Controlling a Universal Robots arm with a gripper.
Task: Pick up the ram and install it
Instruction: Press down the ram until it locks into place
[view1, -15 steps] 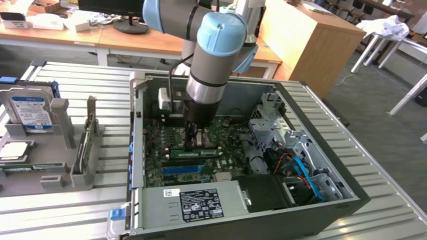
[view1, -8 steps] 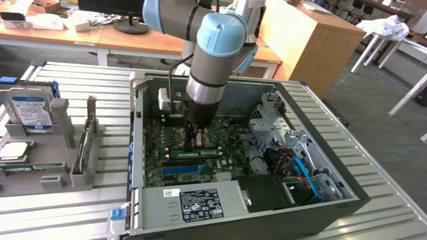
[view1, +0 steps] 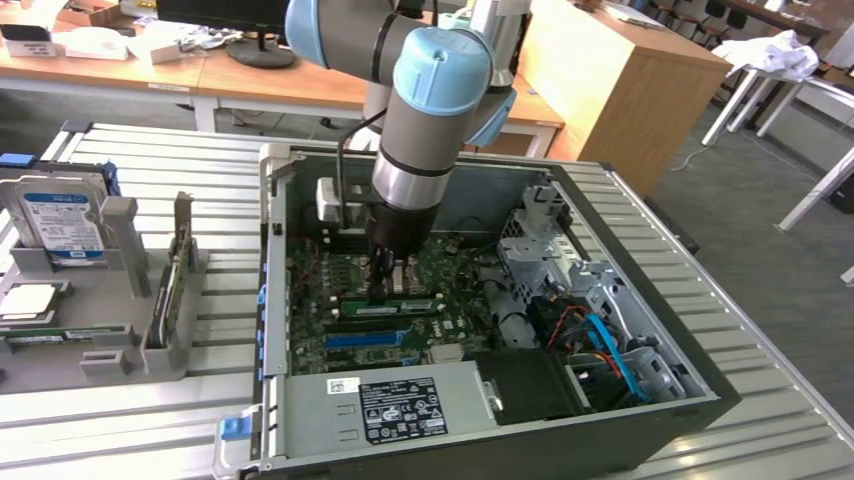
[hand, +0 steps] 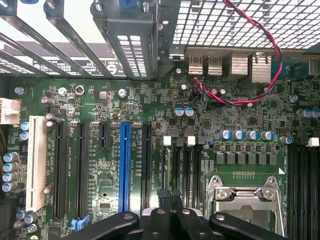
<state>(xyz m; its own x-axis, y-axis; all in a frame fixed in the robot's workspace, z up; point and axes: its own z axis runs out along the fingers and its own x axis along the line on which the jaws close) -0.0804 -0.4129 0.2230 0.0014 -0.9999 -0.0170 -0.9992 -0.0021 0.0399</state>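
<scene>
The ram (view1: 390, 304) is down inside the open computer case (view1: 666, 290), lying along the memory slots on the motherboard (view1: 318, 300), green with a pale label strip, about mid-case. In the exterior view, the blue slot strip (view1: 363, 339) runs parallel just beside it, toward the case's power-supply end.

Rest of the case: a grey power supply box (view1: 387, 405) with a black label fills one end, and there's a metal drive cage (view1: 547, 260) with blue cables (view1: 603, 340) along the side on the exterior view's right. The case lies on its side on a slatted metal table (view1: 761, 440).

Outside the case, on the exterior view's left, a grey holder (view1: 120, 340) has a hard drive (view1: 60, 225) standing upright in it.

The claw (view1: 387, 288) is reaching straight down into the case with its tips right at the ram's top edge. In the wrist view, the claw (hand: 169, 194) is fully closed, fingers together over the black memory slots. Can't tell if it's actually pinching the stick or only resting on it.
</scene>
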